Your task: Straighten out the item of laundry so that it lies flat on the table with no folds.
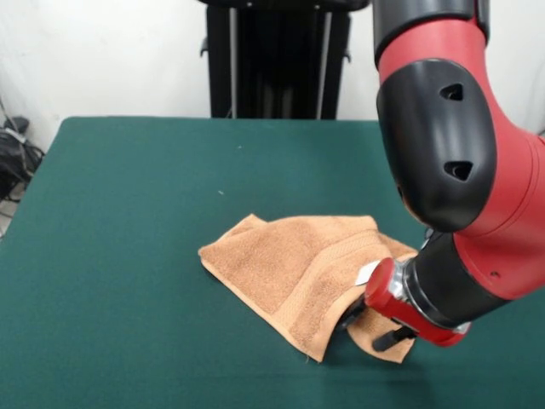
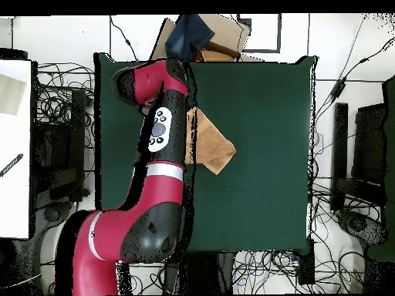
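One towel [image 1: 294, 268] on one green tabletop [image 1: 128, 256]. One red arm [image 1: 460, 162] reaching over it. One small white tag [image 1: 368, 273] shows on the towel. Nothing else to count.

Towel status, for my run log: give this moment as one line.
towel: folded over, not flat | pincer: low at towel's edge, grip unclear | table: green | step: flattening not done

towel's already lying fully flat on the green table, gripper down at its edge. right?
Not flat. The front view shows the towel folded over on itself, one flap doubled across the middle. It is on the green table, and the gripper is down at its edge.
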Controlling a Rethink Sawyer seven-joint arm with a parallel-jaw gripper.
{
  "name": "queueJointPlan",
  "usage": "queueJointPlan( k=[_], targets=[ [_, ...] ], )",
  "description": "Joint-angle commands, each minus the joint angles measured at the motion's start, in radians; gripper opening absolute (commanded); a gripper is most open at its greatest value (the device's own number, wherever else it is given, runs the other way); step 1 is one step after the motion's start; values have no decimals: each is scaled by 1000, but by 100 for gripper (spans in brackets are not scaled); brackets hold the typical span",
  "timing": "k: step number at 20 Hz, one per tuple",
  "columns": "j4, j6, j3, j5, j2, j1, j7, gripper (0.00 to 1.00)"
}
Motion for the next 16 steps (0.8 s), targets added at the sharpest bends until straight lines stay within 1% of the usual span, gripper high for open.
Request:
queueJointPlan(
  k=[1,5,7,14,15,16],
  targets=[
    [129,-69,106,-28,-22,11,-139,100],
    [76,18,87,-18,-36,9,-171,100],
    [84,40,82,-17,-56,15,-182,100],
    [29,79,71,-16,-42,6,-195,100],
    [29,81,71,-15,-42,5,-196,100],
    [52,71,75,-18,-54,8,-195,100]
  ],
)
